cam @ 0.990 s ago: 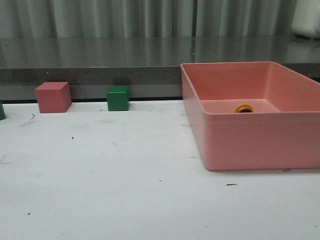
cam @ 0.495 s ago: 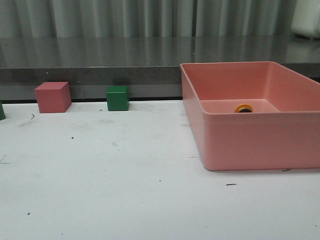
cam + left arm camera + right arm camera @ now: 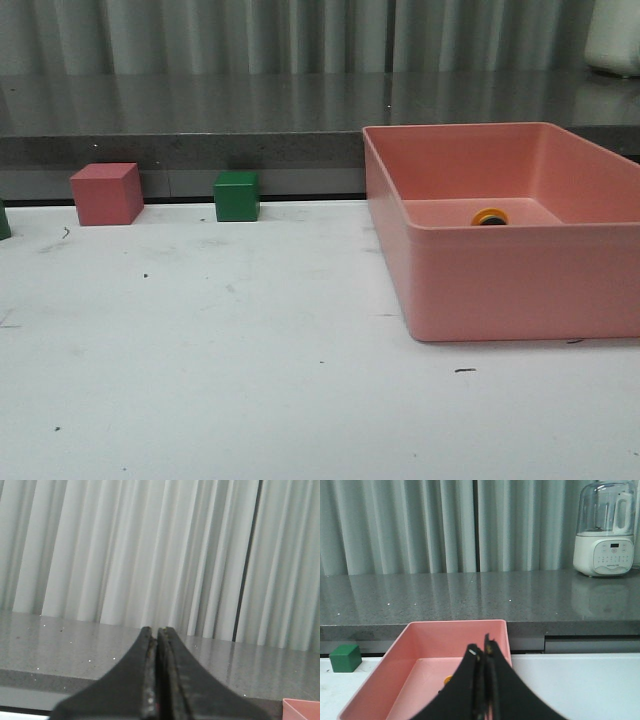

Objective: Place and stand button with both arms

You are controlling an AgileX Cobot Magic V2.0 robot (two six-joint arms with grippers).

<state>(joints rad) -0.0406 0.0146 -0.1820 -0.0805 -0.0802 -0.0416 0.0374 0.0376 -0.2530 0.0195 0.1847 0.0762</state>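
The button (image 3: 489,217) lies inside the pink bin (image 3: 500,290) at the right of the table; only its yellow cap and a bit of black show over the bin wall. In the right wrist view its yellow cap (image 3: 448,680) peeks out beside the fingers. My right gripper (image 3: 482,652) is shut and empty, held in front of the bin (image 3: 395,680), higher than its rim. My left gripper (image 3: 157,632) is shut and empty, facing the curtain and grey counter. Neither arm shows in the front view.
A pink cube (image 3: 106,194) and a green cube (image 3: 236,196) stand at the table's back left edge; the green cube also shows in the right wrist view (image 3: 345,658). A dark green object (image 3: 4,220) sits at the far left edge. A white appliance (image 3: 605,530) stands on the grey counter.
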